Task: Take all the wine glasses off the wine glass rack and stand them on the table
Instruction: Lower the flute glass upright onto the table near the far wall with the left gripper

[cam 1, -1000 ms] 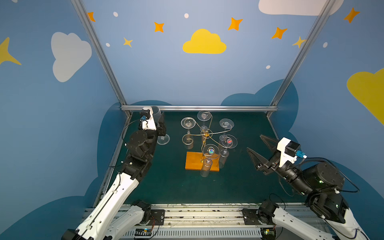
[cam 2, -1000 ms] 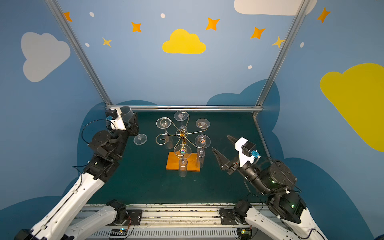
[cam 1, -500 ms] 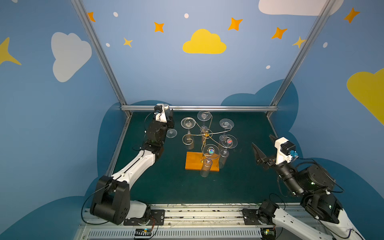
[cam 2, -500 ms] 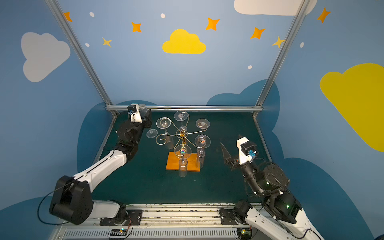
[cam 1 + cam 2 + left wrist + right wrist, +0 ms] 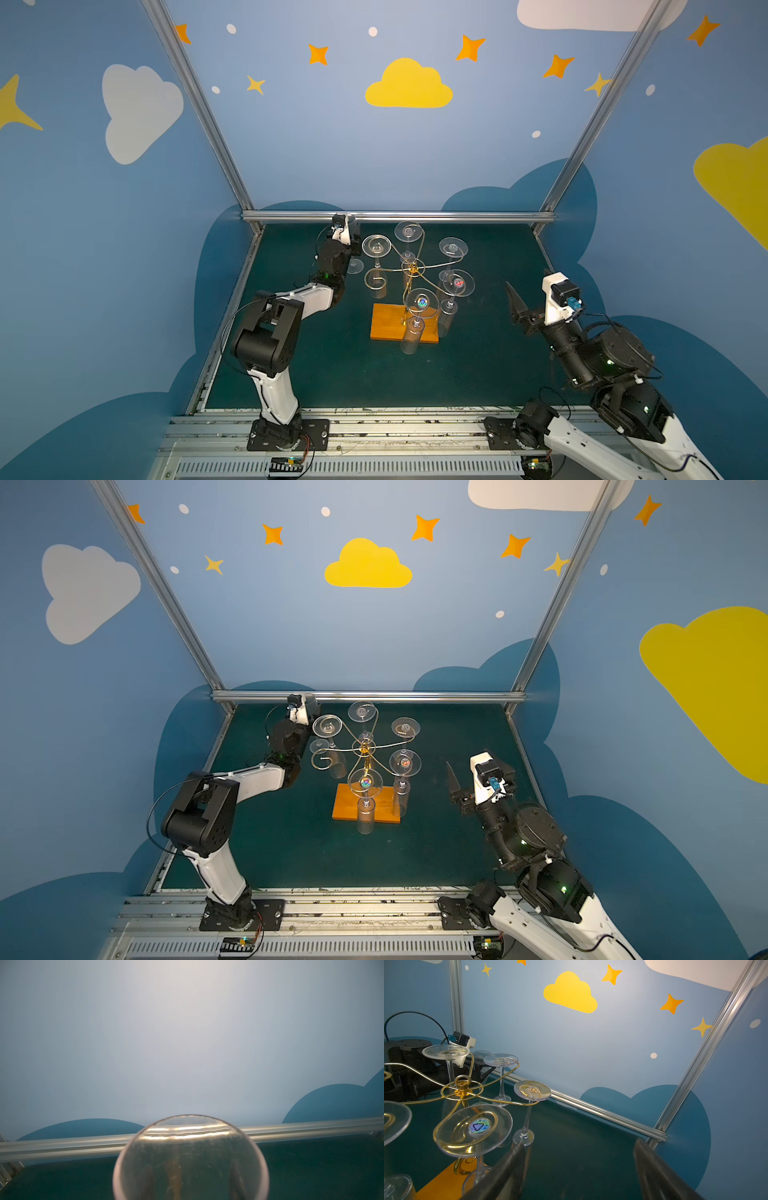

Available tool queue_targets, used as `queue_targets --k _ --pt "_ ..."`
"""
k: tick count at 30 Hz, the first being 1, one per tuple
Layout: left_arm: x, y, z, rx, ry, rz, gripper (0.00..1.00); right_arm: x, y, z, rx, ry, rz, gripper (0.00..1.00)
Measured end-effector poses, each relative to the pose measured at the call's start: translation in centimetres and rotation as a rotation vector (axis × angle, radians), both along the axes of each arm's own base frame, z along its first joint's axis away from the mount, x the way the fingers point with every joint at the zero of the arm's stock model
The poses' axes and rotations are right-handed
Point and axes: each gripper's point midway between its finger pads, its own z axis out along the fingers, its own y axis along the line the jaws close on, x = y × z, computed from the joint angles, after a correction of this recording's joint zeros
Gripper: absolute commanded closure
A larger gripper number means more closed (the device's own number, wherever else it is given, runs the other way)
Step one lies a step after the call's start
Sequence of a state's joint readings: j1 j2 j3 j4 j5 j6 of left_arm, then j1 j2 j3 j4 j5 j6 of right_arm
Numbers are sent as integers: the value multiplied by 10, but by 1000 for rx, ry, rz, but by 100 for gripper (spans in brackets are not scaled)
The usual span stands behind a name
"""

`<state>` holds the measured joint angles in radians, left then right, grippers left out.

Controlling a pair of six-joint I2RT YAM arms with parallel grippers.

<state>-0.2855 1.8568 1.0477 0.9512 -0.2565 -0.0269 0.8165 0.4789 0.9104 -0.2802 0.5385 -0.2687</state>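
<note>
Pinching a wine glass (image 5: 191, 1147), the left pincer (image 5: 351, 243) sits just beside the wine glass rack (image 5: 411, 270); the right pincer (image 5: 578, 1157) is spread wide, apart.

Floor: dark green mat (image 5: 332, 374), flat, with faint scuff marks.
Back wall (image 5: 332, 158): light blue, with a yellow cloud (image 5: 408, 85) in the middle, orange stars (image 5: 318, 54) and white dots (image 5: 372, 31).
Left wall (image 5: 62, 249): blue, with a white cloud (image 5: 139, 110).
Wall foot: dark blue cloud shapes (image 5: 519, 187) behind the mat.
Frame: silver metal bar (image 5: 457, 216) along the mat's far edge; slanted posts (image 5: 199, 108) rise from both ends.
Front: slotted metal rail (image 5: 395, 428) along the near edge.
</note>
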Motion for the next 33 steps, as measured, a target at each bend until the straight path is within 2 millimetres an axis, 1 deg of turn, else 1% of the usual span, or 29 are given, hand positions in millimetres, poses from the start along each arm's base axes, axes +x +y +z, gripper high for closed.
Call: queue_targets --k 5,9,13,18,21,24,28,33 --pt "24 8 -16 4 -9 25 60 6 -1 -4 -5 16 -24 19" --pt "35 14 -32 19 -2 42 60 11 -2 -7 0 30 -37 19" --pt "41 12 -43 24 1 42 60 16 -2 -10 13 49 -45 19" --pt "43 10 -53 25 3 40 59 24 1 -16 24 79 -43 19" --pt "43 10 -54 23 -5 41 57 27 3 -18 31 93 -37 19" --pt "43 10 -52 20 -19 40 56 29 4 -20 41 103 -32 19" --pt "42 7 -49 23 -33 34 55 30 6 -21 60 113 -22 19" --pt "42 4 -51 36 -37 30 55 30 7 -21 79 119 -11 19"
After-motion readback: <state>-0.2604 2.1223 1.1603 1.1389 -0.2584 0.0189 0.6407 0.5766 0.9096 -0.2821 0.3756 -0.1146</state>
